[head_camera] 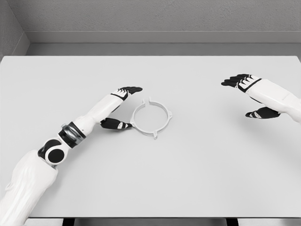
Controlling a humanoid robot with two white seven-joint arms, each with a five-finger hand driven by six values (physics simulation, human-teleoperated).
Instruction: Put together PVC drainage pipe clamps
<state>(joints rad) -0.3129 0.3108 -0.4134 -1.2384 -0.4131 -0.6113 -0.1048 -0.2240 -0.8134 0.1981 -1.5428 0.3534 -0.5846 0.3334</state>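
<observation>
- Now reaching: left robot hand [121, 107], fingers spread, empty, just beside the white pipe clamp ring [151, 118] mid-counter [188, 188].
- Right robot hand [254, 96] hovers open, well apart.
- Next, likely: close on the ring's left rim.

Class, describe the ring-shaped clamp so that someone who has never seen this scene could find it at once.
Start at the white table and go to the left hand, left of the middle. Just right of that hand lies the pipe clamp, flat on the surface. It is a thin white ring with small tabs, the only loose thing there.
</observation>
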